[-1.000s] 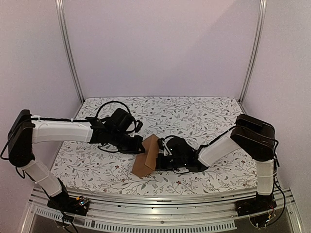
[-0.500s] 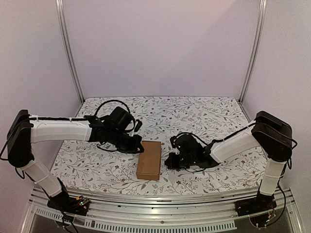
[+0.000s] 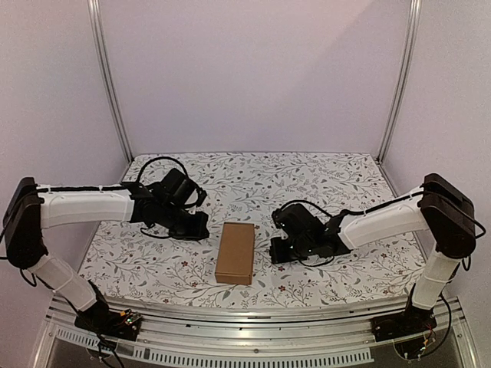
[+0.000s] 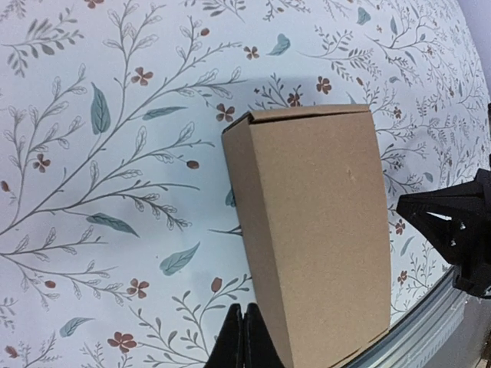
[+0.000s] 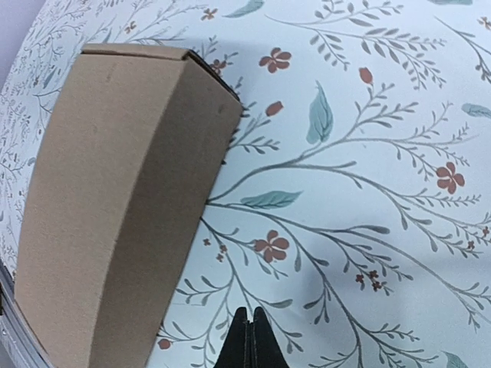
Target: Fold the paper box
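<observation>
- Withdrawn to either side of the plain brown oblong cardboard box (image 3: 235, 253) were the left gripper (image 3: 204, 227) and right gripper (image 3: 275, 251), both pinched together and empty.
- The box was laid flat, its long axis pointed near-to-far.

Quick count: just one brown box (image 3: 235, 253) and one flowery desk (image 3: 307, 176). Two arms, left arm (image 3: 84, 205) and right arm (image 3: 380, 222), so two claws: left claw (image 3: 198, 228) at the box's 9 o'clock, right claw (image 3: 278, 251) at 3 o'clock.

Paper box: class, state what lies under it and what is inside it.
The paper box rests directly on the floral table cover. Its flaps are shut, so its inside is hidden, as is the cover beneath it.
</observation>
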